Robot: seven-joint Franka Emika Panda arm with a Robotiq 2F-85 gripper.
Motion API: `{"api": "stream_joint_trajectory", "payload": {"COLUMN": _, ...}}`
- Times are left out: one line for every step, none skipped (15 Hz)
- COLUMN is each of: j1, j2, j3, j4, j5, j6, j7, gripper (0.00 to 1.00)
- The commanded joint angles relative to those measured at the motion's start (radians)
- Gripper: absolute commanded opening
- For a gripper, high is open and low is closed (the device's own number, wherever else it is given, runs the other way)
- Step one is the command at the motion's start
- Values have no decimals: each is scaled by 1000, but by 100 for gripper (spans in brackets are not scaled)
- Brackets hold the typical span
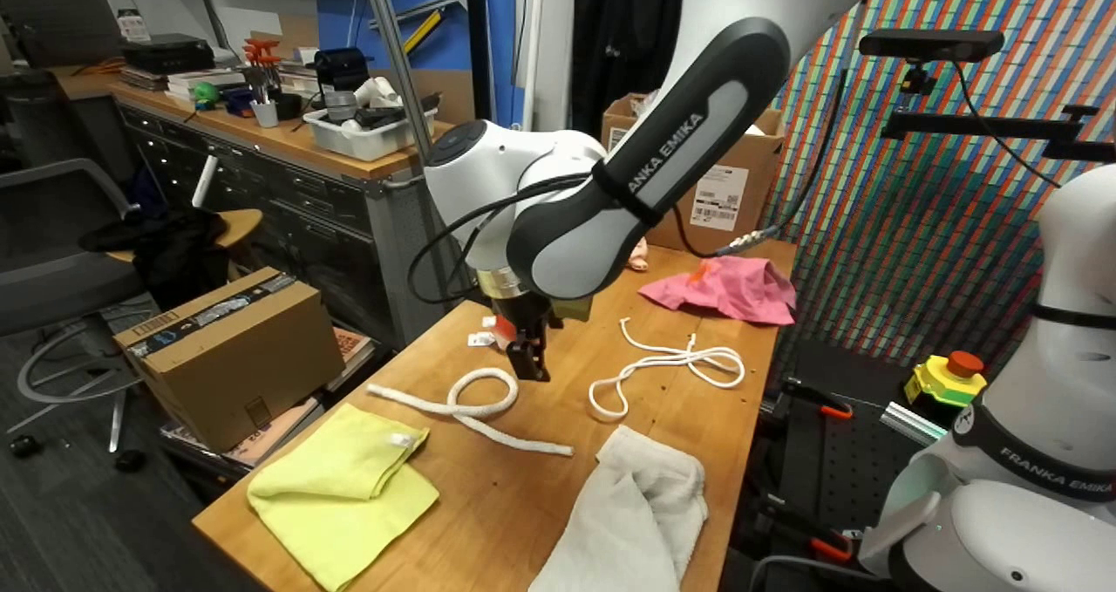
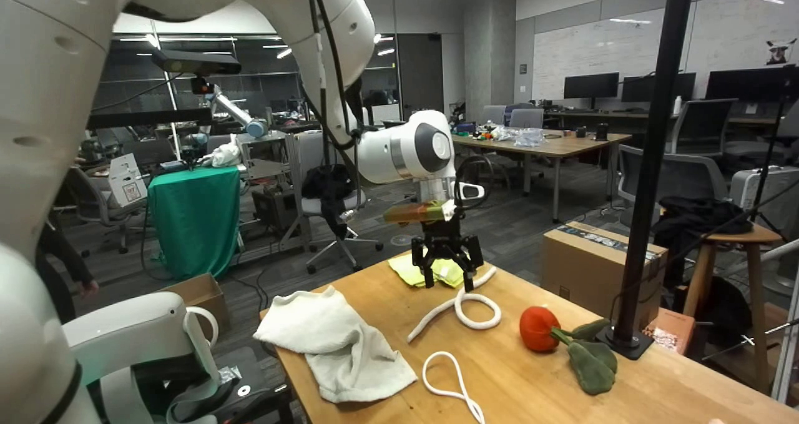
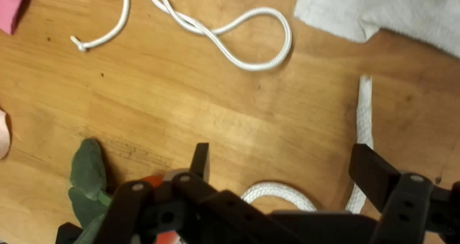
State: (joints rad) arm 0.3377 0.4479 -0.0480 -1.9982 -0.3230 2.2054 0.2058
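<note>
Below the centre of both exterior views, we see a thick white rope lying on the wooden table in a single loop, its two ends trailing off to opposite sides. Just above it hangs the gripper, pointing downward, its fingers standing wide apart. Along the bottom of the wrist view we find part of the rope's curve showing between them, while a straight stretch runs beneath the finger at the lower right; whether either fingertip touches it, we cannot tell.

Across the top of that same view we make out a thinner white cord, crossed over itself, and a grey-white cloth filling the upper right corner. The upper left corner shows the edge of a pink cloth. Toward the lower right of an exterior view we see a round red toy with green leaves, these near the foot of a black post; at the lower left of the wrist view it is partly covered by the gripper. At the lower left of an exterior view we notice a folded yellow cloth near an end of the rope, and, beyond the table's edge toward the left, a cardboard box.
</note>
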Motion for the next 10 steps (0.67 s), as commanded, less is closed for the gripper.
{"api": "stream_joint_trajectory", "payload": {"j1": -51, "j2": -209, "j3": 61, "j4": -161, "j5": -26, "j6": -101, "j7": -92, "gripper": 100}}
{"api": "stream_joint_trajectory", "payload": {"j1": -60, "j2": -256, "j3": 70, "j4": -195, "j5": -34, "j6": -115, "j7": -96, "gripper": 100}}
{"api": "stream_joint_trajectory", "payload": {"j1": -72, "j2": -307, "j3": 86, "j4": -216, "j5": -21, "j6": -150, "j7": -116, "gripper": 100}}
{"api": "stream_joint_trajectory", "payload": {"j1": -83, "j2": -354, "j3": 96, "j4": -244, "j5": -17, "j6": -165, "j7": -124, "gripper": 100}}
{"api": "stream_joint_trajectory", "payload": {"j1": -94, "j2": -404, "j3": 105, "j4": -277, "j5": -20, "j6": -167, "j7": -127, "gripper": 100}}
{"api": "stream_joint_trajectory", "payload": {"j1": -107, "j2": -455, "j3": 115, "j4": -301, "j5": -7, "j6": -181, "j7": -143, "gripper": 100}}
{"api": "stream_joint_trajectory", "payload": {"j1": -120, "j2": -514, "j3": 119, "j4": -341, "j5": -8, "j6": -165, "j7": -151, "gripper": 100}}
{"api": "stream_joint_trajectory", "payload": {"j1": -130, "j2": -570, "j3": 124, "j4": -367, "j5": 0, "j6": -165, "j7": -163, "gripper": 100}}
{"api": "stream_joint_trajectory", "payload": {"j1": -142, "j2": -627, "j3": 125, "j4": -406, "j5": 1, "j6": -136, "j7": -165, "gripper": 100}}
{"api": "stream_joint_trajectory", "payload": {"j1": -154, "j2": -684, "j3": 122, "j4": -439, "j5": 5, "j6": -106, "j7": -174, "gripper": 100}}
